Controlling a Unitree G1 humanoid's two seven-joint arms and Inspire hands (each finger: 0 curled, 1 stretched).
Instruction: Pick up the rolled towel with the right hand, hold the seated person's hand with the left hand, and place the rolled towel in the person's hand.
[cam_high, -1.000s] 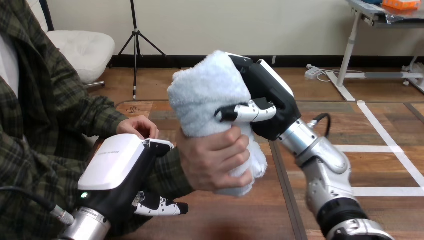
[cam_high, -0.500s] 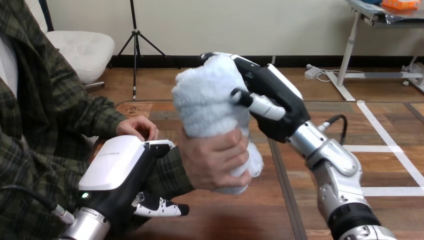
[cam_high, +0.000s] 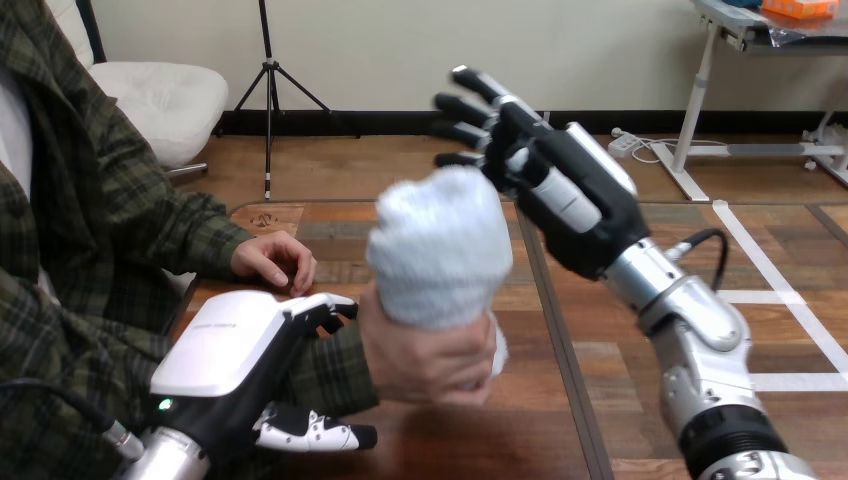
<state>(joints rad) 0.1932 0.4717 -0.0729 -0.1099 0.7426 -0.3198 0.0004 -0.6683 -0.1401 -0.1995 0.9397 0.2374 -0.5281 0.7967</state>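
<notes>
- The rolled towel (cam_high: 440, 250) stands upright, long axis vertical. Its fat top bulges above the person's hand (cam_high: 425, 355), which is wrapped round its lower half near the middle of the table (cam_high: 640, 340).
- The right hand (cam_high: 570, 195) hangs up and to the right of the towel, on the far side. Its fingers (cam_high: 470, 103) are fanned out straight and point left over the towel's top, with nothing in their grasp.
- So the key relation: the towel sits down and left of that open palm, and the only free way out looks to be back to the right.
- The lowest fingertip comes very close to the towel's crown, and I can't tell whether it grazes the cloth or clears it.
- The left hand (cam_high: 225, 350) is near and left. Its fingers hook over the top of the person's forearm (cam_high: 335, 365) and its thumb pokes out beneath the sleeve, but the hand is opening, not clasping that forearm.
- Its white shell hides the palm, so whether it still touches the sleeve stays a guess.
- The towel's lower end is buried in the person's fist, with just a tuft showing at the right.
- The person's other hand (cam_high: 275, 260) rests farther left, well apart.
</notes>
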